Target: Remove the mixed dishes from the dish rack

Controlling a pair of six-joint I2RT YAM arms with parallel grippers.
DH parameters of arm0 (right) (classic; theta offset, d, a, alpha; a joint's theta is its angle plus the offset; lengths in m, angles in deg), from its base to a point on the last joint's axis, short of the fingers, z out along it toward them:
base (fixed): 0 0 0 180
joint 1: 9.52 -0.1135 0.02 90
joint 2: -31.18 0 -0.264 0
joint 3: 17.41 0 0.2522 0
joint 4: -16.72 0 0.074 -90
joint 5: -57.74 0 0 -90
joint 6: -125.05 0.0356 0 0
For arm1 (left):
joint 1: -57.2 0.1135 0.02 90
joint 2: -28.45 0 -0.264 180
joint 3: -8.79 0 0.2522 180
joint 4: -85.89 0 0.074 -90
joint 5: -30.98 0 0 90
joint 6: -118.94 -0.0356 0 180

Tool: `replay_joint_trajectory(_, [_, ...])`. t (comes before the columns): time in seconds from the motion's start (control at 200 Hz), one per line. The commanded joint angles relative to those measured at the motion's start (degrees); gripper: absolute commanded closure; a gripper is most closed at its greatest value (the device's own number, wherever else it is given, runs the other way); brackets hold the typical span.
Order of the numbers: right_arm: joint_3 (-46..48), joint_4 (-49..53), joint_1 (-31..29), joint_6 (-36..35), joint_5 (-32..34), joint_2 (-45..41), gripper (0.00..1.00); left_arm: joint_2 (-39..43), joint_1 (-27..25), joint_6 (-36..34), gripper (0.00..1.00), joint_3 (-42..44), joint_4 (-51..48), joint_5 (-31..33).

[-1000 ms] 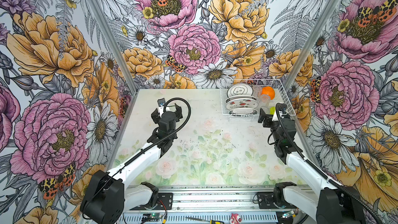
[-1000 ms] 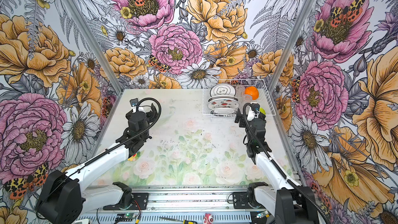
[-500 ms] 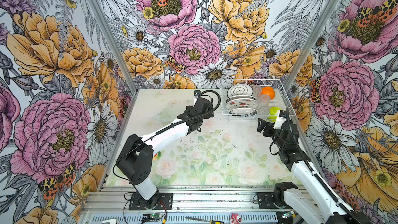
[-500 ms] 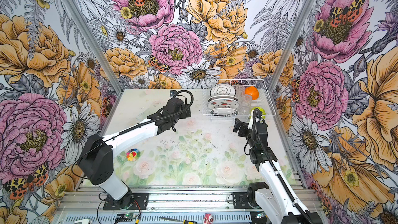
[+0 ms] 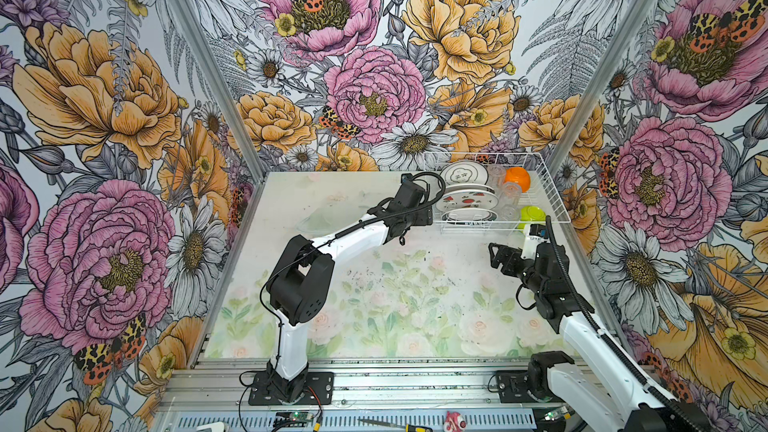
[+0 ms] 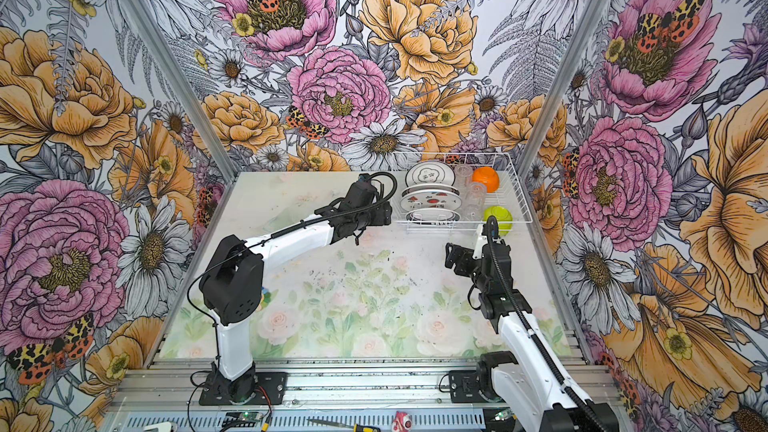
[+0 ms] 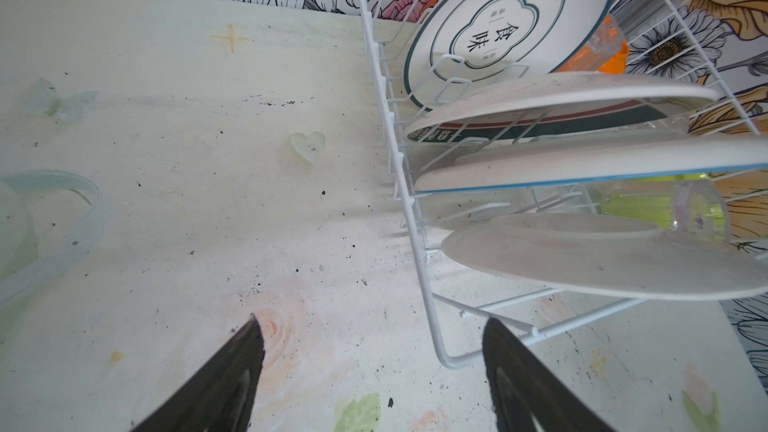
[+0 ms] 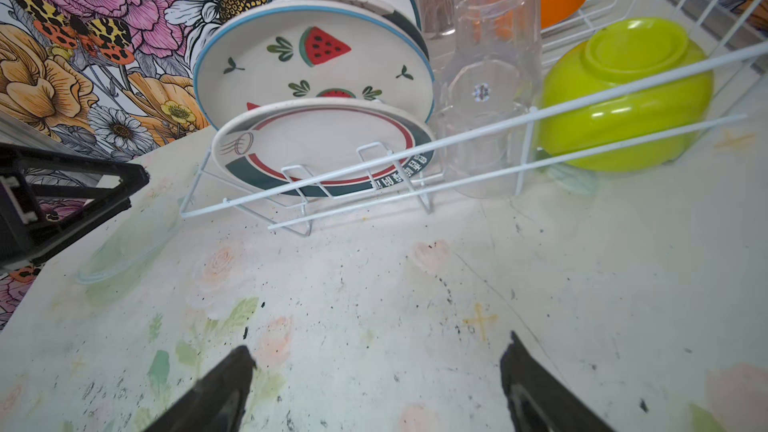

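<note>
Facing the loaded dish rack (image 5: 555,201) in the worktop's (image 5: 374,284) far right corner, the left gripper (image 7: 372,320) and right gripper (image 8: 379,344) both hang with jaws apart and empty, the right wrist view showing the watermelon print on a plate (image 8: 311,64), the left wrist view just its plain back.

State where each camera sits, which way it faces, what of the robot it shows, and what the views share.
Both top views: high over the near edge, looking down toward the back wall; left arm, right arm, table and dish rack show.
Left wrist: on the left arm beside the rack, facing the plates edge-on; left tool, open, in frame.
Right wrist: before the rack's near side, facing plates, cups, lime-green bowl; right tool, open, plus the left tool.
Shared: every view shows the rack and plates.
</note>
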Motion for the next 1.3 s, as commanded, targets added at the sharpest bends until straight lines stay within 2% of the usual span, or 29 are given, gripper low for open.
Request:
replay_joint_trajectory(0.0, [0.91, 0.4, -0.58, 1.43, -1.09, -0.55, 0.07, -1.91, -0.55, 0.3, 0.19, -3.23, -0.29, -2.48])
replay_joint_trajectory(0.29, [1.74, 2.69, -0.6, 3.31, -0.91, -2.85, 0.09, -9.89, -0.11, 1.46, 0.34, -11.0, -3.53, -1.91])
replay_joint_trajectory(0.375, [1.85, 3.06, -0.69, 3.7, -0.93, -2.81, 0.1, -12.16, -0.04, 1.51, 0.43, -13.39, -5.02, -1.75])
replay_joint_trajectory(0.51, [1.86, 3.59, -0.69, 4.18, -0.43, -2.35, 0.11, -14.37, -0.11, 1.47, 0.51, -15.55, -6.71, -0.13])
replay_joint_trajectory(0.861, [-0.62, 5.74, -0.76, 6.45, 0.43, -1.82, 0.14, -17.47, -0.2, -1.11, 0.55, -18.15, -9.89, 7.41])
replay_joint_trajectory(1.296, [-3.28, 8.16, -0.69, 7.07, 1.55, -0.3, 0.15, -22.43, -0.2, -1.21, 0.55, -23.6, -12.65, 6.2])
